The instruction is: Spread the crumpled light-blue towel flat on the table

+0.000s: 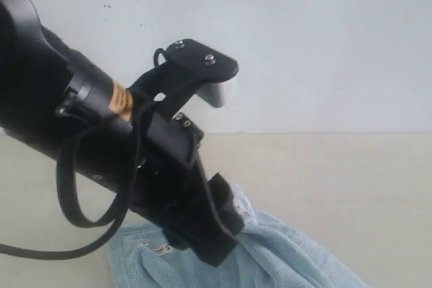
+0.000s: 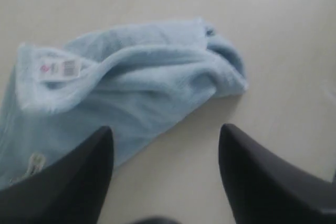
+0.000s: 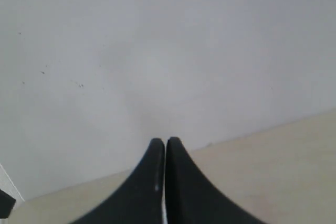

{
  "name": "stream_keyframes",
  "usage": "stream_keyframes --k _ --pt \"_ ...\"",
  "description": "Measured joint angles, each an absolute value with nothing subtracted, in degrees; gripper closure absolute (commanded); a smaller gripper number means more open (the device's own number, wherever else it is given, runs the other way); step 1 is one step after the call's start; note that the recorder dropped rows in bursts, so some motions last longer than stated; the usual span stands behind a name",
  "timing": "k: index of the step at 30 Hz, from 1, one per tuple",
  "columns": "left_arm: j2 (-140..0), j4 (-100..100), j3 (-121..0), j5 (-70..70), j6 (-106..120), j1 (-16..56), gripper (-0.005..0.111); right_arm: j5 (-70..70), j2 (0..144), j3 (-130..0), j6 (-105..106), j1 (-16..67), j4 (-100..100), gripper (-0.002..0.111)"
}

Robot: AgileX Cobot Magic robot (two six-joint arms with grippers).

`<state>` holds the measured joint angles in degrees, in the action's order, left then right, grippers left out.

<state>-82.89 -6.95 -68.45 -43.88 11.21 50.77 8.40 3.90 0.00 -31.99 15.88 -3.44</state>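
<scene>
A pale cream table [image 1: 351, 187] meets a white wall [image 1: 324, 45]. On it the light-blue terry towel [image 2: 142, 82] lies crumpled, bunched in folds just ahead of the left gripper [image 2: 166, 128]. That gripper's dark fingers [image 2: 79, 182] stand wide apart, one over the cloth's edge, the other over bare tabletop. A white care tag [image 2: 60, 68] shows beyond the first finger. The right gripper [image 3: 165, 140] has its fingers pressed together, tips aimed where wall meets table.

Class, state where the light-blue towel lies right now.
The towel lies crumpled on the table, bottom centre of the exterior view, under the left end effector.
</scene>
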Motion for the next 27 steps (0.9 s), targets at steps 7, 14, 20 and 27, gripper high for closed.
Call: stream_keyframes --k 7,14,20,27 --pt "-82.89 6.18 -68.45 -50.85 1.98 50.51 0.05 2.52 16.9 -7.22 -25.3 15.95 -3.44 0.107" --pt "-82.89 17.43 -68.45 -58.43 -4.57 50.41 0.05 -11.16 35.85 -22.75 -11.01 21.23 -3.44 0.107" --pt "-82.79 23.72 -68.06 -64.03 -6.92 50.41 0.05 -14.42 56.29 -35.33 2.73 32.45 -3.44 0.107" --pt "-77.69 32.23 -60.76 -65.71 -12.83 47.38 0.05 -15.26 78.4 -47.1 8.4 34.28 -3.44 0.104"
